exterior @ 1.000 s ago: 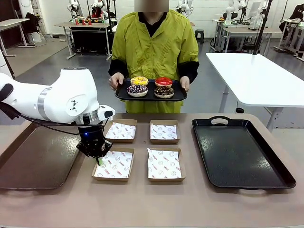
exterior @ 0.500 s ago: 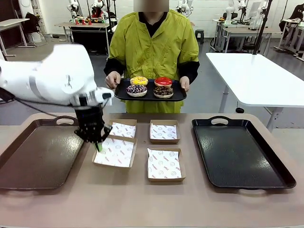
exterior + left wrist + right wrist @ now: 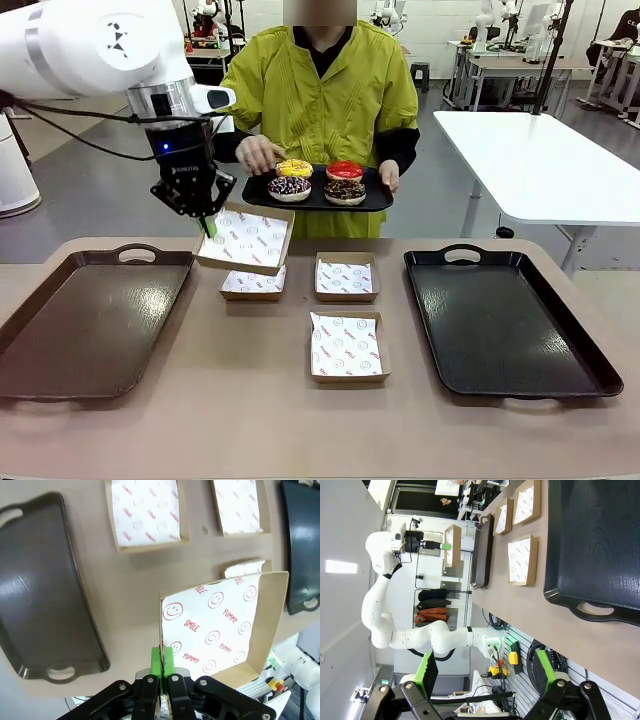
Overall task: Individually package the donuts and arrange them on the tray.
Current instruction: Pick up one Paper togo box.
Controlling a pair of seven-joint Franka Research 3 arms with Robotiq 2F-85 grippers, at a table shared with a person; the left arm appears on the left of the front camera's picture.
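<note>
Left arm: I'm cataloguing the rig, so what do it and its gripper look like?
The left arm is glossy white with rounded joints, small black marks, a grey ring and a thin black cable trailing from it. Its gripper is black with a blue light above and bright green pads.

boxes (image 3: 347, 377) between left tray (image 3: 90, 320), right tray (image 3: 505, 320) | donuts (image 3: 345, 190) on held tray (image 3: 318, 204)
</note>
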